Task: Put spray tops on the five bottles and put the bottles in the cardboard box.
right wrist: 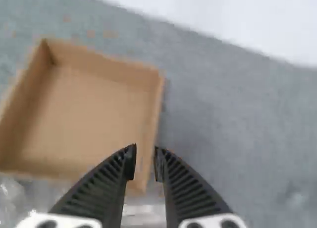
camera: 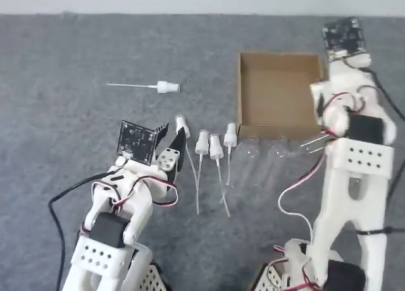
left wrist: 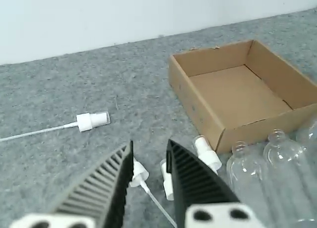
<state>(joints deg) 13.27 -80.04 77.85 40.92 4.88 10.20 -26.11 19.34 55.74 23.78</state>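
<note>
The left fingers (left wrist: 111, 181) stand open and empty, hanging well above a spray top (left wrist: 137, 171) at the end of the row lying on the desk (left wrist: 59, 89). To take it well, I'd bring them down astride the white head, not the thin tube, and close squarely so it cannot swivel. The bottles (left wrist: 245, 163) lie uncapped just beside the cardboard box (left wrist: 198, 106). The right fingers (right wrist: 106, 186), shut and empty, hang over one edge of the box.
</note>
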